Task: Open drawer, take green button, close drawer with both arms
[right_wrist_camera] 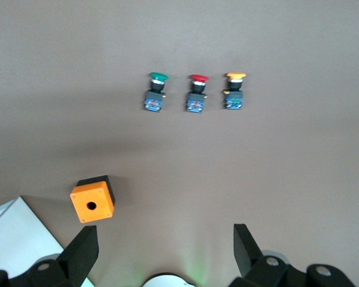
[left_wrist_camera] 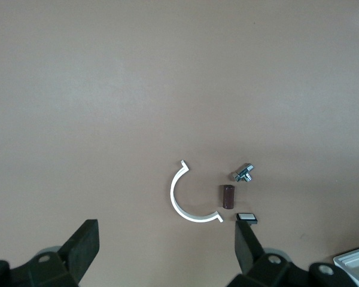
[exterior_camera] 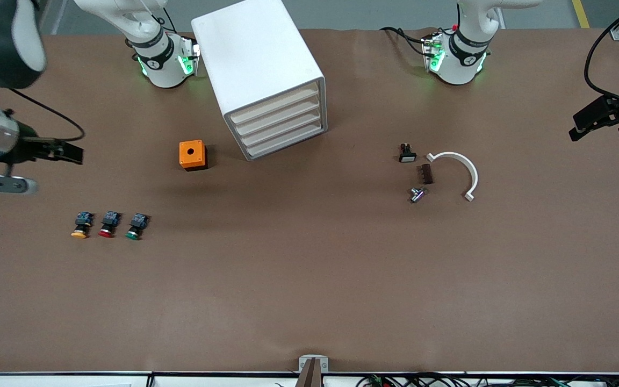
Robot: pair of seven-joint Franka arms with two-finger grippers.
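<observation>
The white cabinet stands between the two arm bases, and its four cream drawer fronts are all pushed in. The green-capped button lies on the table in a row with a red one and a yellow one, toward the right arm's end. My right gripper hangs open and holds nothing, high over that end of the table. Over the left arm's end, my left gripper is also open with nothing in it.
An orange box with a hole on top sits beside the cabinet. Toward the left arm's end lie a white half-ring, a brown block, a metal bolt and a small black switch.
</observation>
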